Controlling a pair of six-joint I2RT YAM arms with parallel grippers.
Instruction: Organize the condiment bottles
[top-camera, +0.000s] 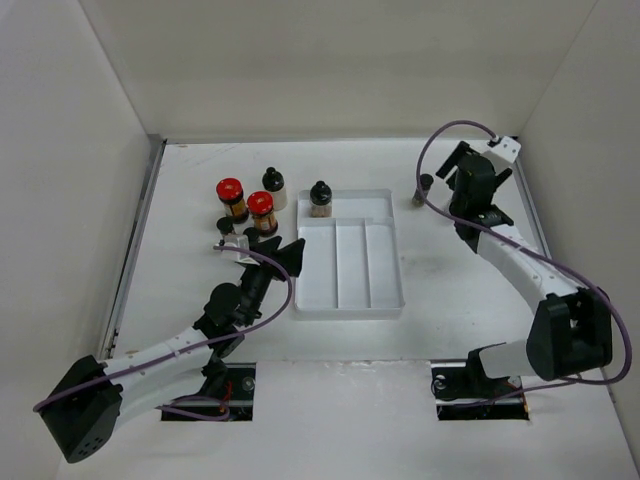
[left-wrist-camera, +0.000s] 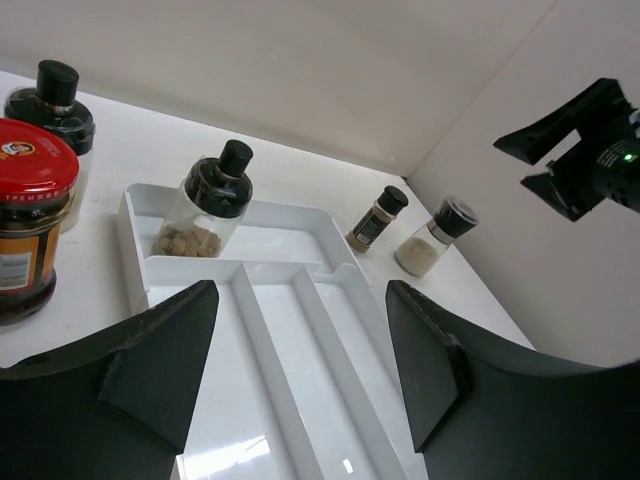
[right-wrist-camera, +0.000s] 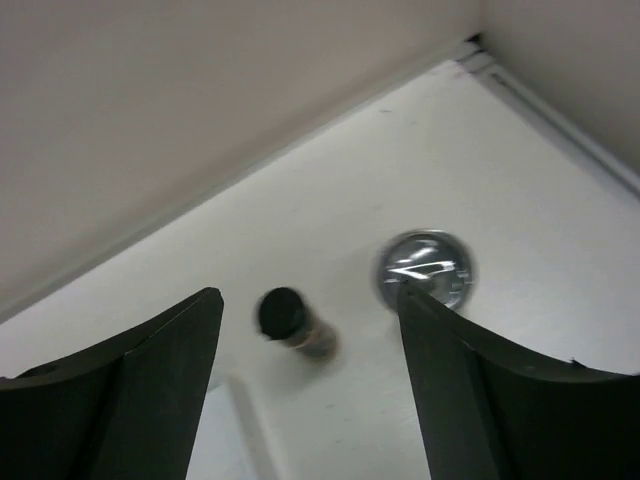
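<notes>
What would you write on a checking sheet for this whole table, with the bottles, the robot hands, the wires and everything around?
Surface: white table with a white four-compartment tray in the middle.
Job's things: one black-capped bottle stands upright in the tray's far compartment. Two red-capped jars and a white bottle stand left of the tray. A small dark bottle and a grey-lidded bottle stand right of it.
Clutter: nothing seen.
Grippers: left gripper open and empty, by the tray's left side. Right gripper open and empty, above the two right-hand bottles.
Cables: a purple cable loops along each arm.
Surroundings: plain white walls on three sides.
</notes>
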